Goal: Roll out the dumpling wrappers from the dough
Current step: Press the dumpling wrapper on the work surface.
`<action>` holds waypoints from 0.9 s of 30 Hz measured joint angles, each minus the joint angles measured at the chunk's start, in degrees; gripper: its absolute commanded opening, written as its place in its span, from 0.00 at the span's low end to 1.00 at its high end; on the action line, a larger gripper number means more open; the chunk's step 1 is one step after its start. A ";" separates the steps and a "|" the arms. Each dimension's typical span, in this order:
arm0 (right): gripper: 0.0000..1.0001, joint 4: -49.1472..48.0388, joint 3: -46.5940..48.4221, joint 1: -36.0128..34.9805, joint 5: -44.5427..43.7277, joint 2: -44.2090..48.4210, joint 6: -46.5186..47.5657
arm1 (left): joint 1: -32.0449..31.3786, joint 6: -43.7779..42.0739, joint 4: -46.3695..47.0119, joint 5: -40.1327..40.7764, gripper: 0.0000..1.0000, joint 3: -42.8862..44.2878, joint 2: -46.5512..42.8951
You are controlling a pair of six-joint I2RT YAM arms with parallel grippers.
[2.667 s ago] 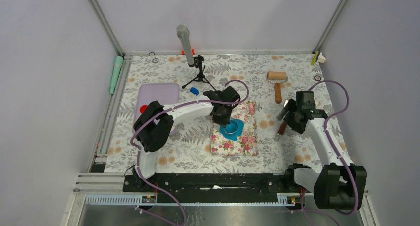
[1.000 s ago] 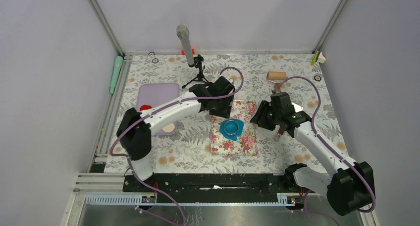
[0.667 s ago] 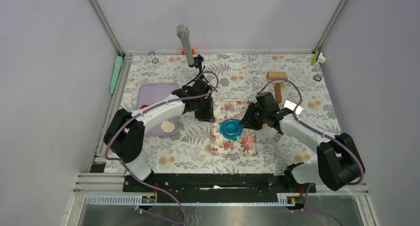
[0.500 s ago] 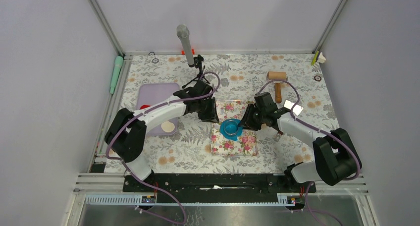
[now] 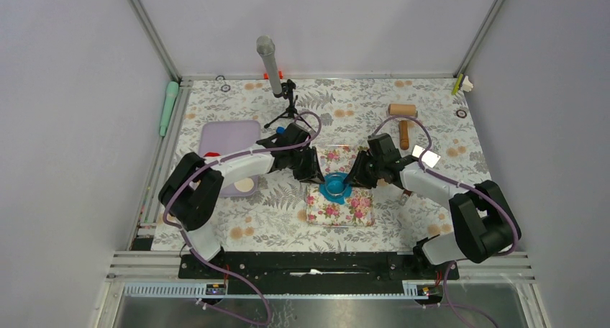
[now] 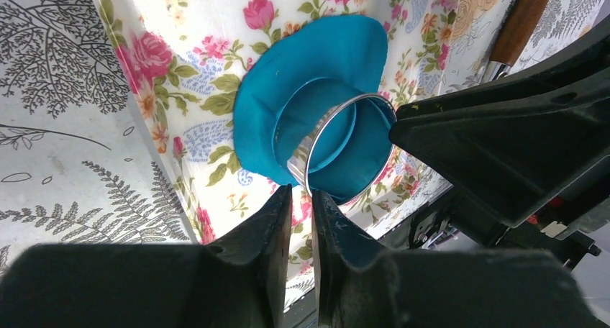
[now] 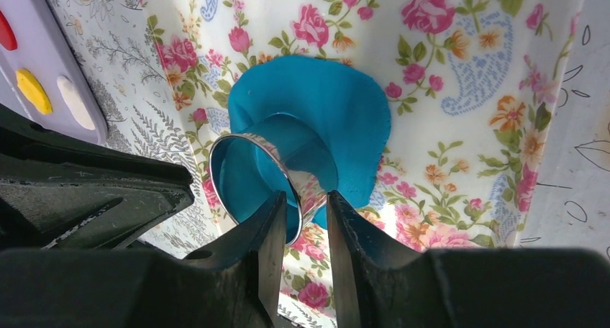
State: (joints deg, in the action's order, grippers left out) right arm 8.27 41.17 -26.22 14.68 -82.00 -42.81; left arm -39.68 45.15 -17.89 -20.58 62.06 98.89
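A second ago the right end effector stood wider and short of the dough; now both have closed in on the metal ring [image 6: 318, 135] from opposite sides. The left end effector [image 6: 301, 196] is narrowed to a slit with the ring's near wall in it, not yet pinched. The right end effector [image 7: 305, 202] is still closing on the opposite wall, its fingers a little further apart.

The ring stands on the flattened blue dough [image 6: 325, 53], which lies on the floral mat [image 5: 357, 207] at the middle of the bench [image 5: 431, 101]. We judge that rolling is finished for this piece and cutting is in hand: two end effectors at the ring suit pressing or twisting it, or lifting it off. Whether the disc inside is already cut free we cannot tell.

Our count:
- one ring
- one sheet of dough
- one mat
- one roller [image 5: 403, 118], lying well apart at the far right
- one purple tray [image 5: 229, 137] to the left
- two arms
- no loose wrapper
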 measured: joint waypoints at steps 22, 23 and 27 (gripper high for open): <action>0.26 -0.04 0.00 0.00 0.00 -0.61 0.07 | 0.00 0.37 1.51 -1.79 0.11 0.15 3.19; 0.26 -0.07 0.00 0.00 0.00 -0.61 0.09 | 0.00 0.37 1.49 -1.88 0.11 0.22 3.28; 0.19 -0.09 0.00 0.00 0.04 -0.61 0.07 | 0.00 0.37 1.46 -1.88 0.12 0.22 3.30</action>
State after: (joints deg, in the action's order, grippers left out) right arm 8.19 41.17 -26.22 14.72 -82.61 -42.74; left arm -39.68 45.52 -16.43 -22.46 62.28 102.19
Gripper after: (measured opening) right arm 0.246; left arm 0.117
